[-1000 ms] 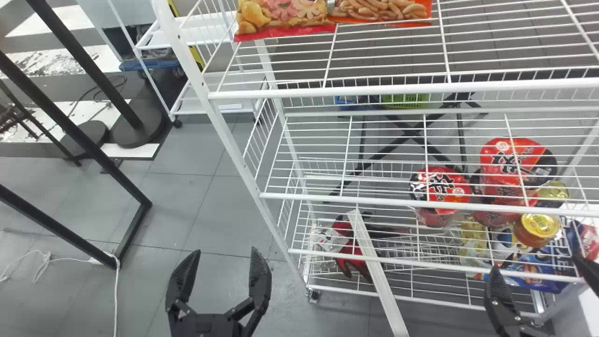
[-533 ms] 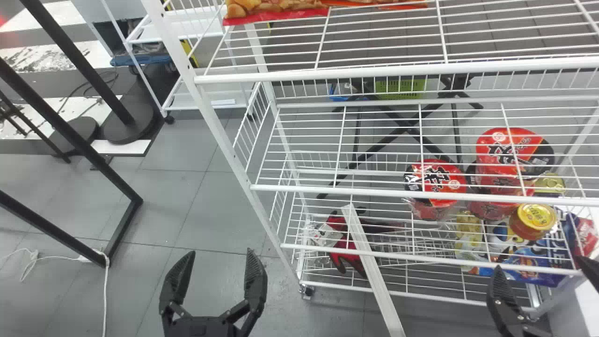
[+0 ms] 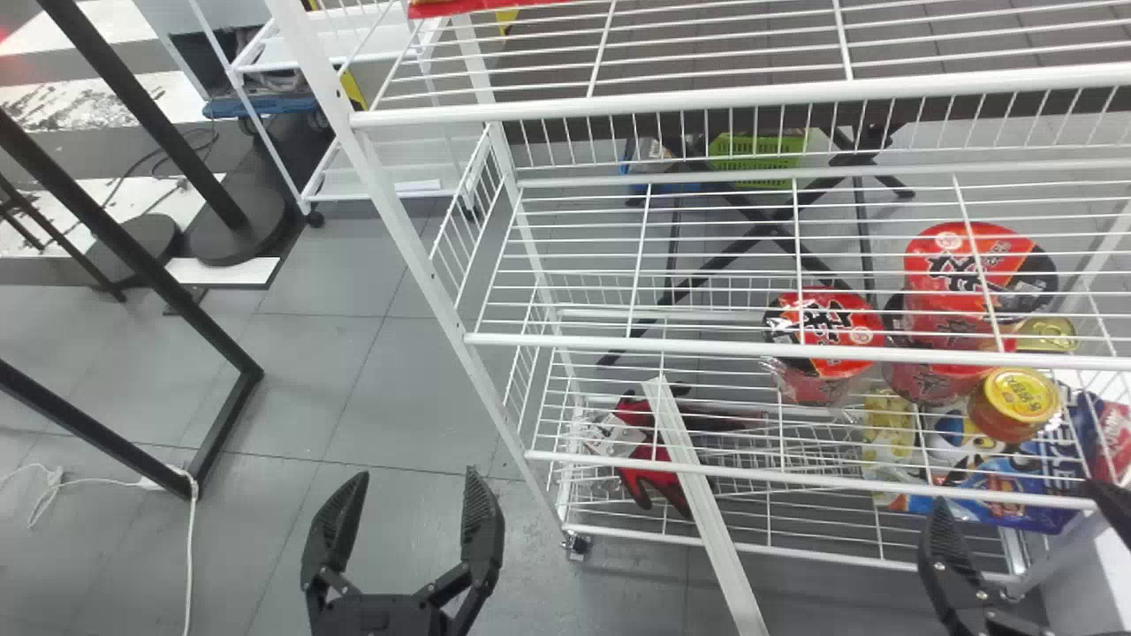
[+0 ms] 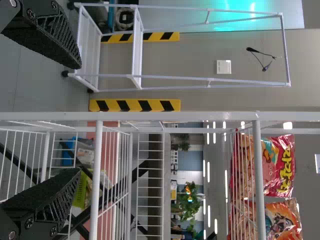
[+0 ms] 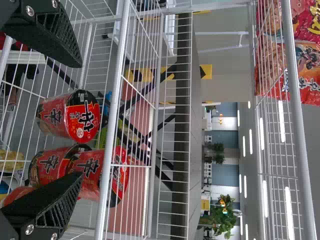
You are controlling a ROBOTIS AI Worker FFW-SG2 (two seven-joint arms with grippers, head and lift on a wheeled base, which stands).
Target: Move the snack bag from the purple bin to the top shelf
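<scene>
On the far left of the top shelf (image 3: 610, 104), two snack bags (image 4: 277, 165) sit side by side.
Your left gripper (image 3: 413, 475) is spread wide with nothing between its fingers, near side, just left of the rack, and your right gripper (image 3: 1014, 495) is just as wide and empty, near right; from this angle you can't be sure which bag, if either, came from the purple bin. If that one is done, your main danger is the retreat: a spread fingertip could catch the wire rails and jolt the rack, shifting the bags or toppling the noodle cups (image 3: 826, 325) lower on the right. If a bag remains to be fetched, crowding it in beside these two could push one over.
</scene>
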